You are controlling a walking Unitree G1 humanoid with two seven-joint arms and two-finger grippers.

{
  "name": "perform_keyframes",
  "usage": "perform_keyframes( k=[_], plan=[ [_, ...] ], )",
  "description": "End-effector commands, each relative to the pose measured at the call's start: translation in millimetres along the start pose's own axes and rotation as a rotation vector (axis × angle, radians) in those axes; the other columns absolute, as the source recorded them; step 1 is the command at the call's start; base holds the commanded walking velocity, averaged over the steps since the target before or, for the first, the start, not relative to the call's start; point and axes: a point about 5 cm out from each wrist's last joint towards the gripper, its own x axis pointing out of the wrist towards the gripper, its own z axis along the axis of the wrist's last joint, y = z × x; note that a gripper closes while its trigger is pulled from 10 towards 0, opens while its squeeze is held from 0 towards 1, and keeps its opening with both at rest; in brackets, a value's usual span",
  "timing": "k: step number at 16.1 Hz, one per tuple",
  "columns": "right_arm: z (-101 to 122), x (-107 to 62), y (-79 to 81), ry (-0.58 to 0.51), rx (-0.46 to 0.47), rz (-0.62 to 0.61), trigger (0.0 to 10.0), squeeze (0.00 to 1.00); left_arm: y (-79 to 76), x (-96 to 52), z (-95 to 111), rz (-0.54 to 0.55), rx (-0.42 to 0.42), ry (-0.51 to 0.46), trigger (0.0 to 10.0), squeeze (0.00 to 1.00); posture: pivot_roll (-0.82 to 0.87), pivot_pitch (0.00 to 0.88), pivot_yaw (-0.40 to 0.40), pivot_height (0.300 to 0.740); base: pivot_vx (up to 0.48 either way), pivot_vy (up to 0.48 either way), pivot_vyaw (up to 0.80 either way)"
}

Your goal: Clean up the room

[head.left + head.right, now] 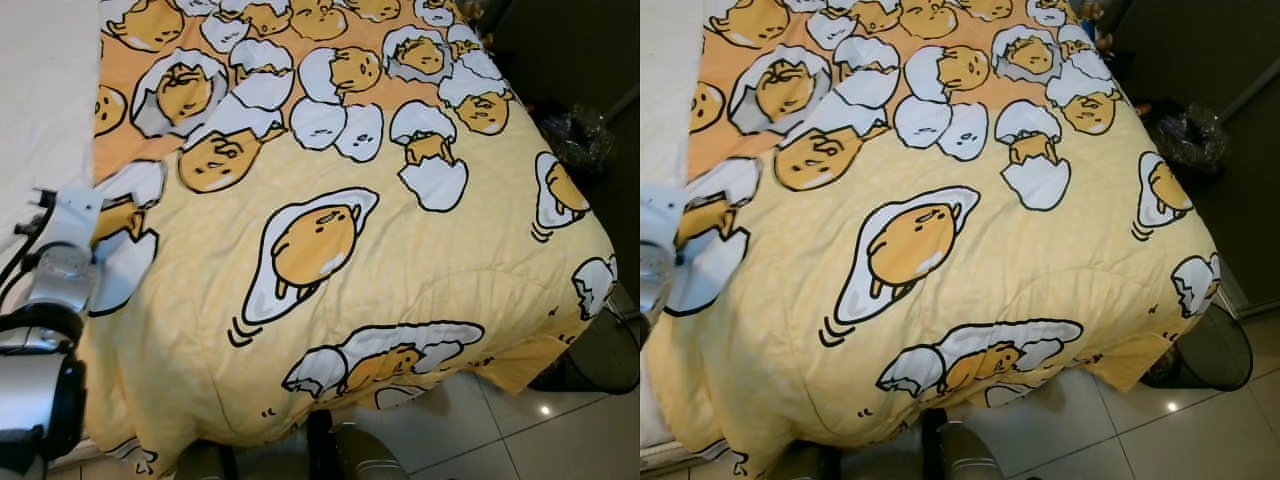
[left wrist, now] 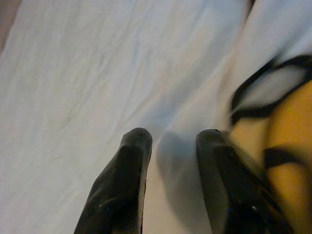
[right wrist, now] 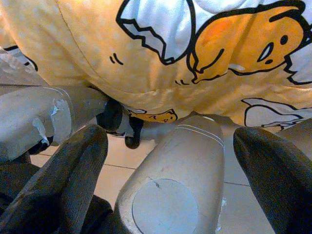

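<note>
A yellow duvet [image 1: 330,240] printed with cartoon eggs covers the bed and hangs over its foot end. My left arm [image 1: 55,290] reaches to the duvet's left edge, where the white sheet [image 1: 40,100] lies bare. In the left wrist view my left gripper [image 2: 173,139] is open over the white sheet [image 2: 87,73], with the duvet's edge [image 2: 287,126] right beside one finger and nothing held. My right gripper [image 3: 168,135] hangs low before the foot of the bed, open and holding nothing, with the duvet's hanging edge [image 3: 195,53] ahead of it.
A dark round bin [image 1: 1205,350] stands on the tiled floor [image 1: 500,430] by the bed's right foot corner. A dark crumpled bag [image 1: 580,130] lies further along the right side. A silver part of my own body [image 3: 170,185] sits between the right fingers.
</note>
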Motion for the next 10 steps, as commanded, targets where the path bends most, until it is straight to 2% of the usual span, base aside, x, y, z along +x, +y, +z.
perform_keyframes(
  k=[1,3,4,6,7,8,9,10],
  plan=[
    [-6,-1.3,-4.3,0.038,0.000,-0.014,10.0,0.00,1.8,-1.0,-16,0.008,0.031,0.039,10.0,0.00,-0.24,0.375,-0.150,0.740,0.000,0.000,0.00],
    [1,10.1,-13.5,-0.013,-0.018,-0.054,10.0,0.00,3.1,0.1,3,0.014,-0.076,-0.061,10.0,0.00,-0.23,0.331,-0.124,0.740,0.000,0.000,0.00],
    [1,10.1,-13.5,-0.013,-0.018,-0.054,10.0,0.00,3.1,0.1,3,0.014,-0.076,-0.061,10.0,0.00,-0.23,0.331,-0.124,0.740,0.000,0.000,0.00],
    [15,27.6,-28.9,-0.106,-0.023,-0.128,10.0,0.00,-3.3,-2.7,19,-0.010,-0.171,-0.171,10.0,0.00,-0.18,0.255,-0.089,0.740,0.000,0.000,0.00],
    [26,46.4,-43.2,-0.175,-0.023,-0.178,10.0,0.00,-12.1,-6.9,21,-0.037,-0.284,-0.210,10.0,0.00,-0.11,0.173,-0.048,0.740,0.000,0.000,0.00],
    [36,61.5,-54.2,-0.222,-0.024,-0.214,10.0,0.00,-24.4,-12.2,18,-0.076,-0.354,-0.227,10.0,0.00,-0.07,0.136,-0.034,0.740,0.000,0.000,0.00],
    [50,78.0,-67.0,-0.288,-0.002,-0.257,10.0,0.00,-60.4,-28.6,12,-0.216,-0.368,-0.262,10.0,0.00,-0.01,0.079,-0.010,0.740,0.000,0.000,0.00],
    [67,90.1,-75.7,-0.355,0.025,-0.279,10.0,0.00,-96.2,-56.6,10,-0.363,-0.402,-0.332,10.0,0.00,0.02,0.045,-0.003,0.740,0.000,0.000,0.00]
  ],
)
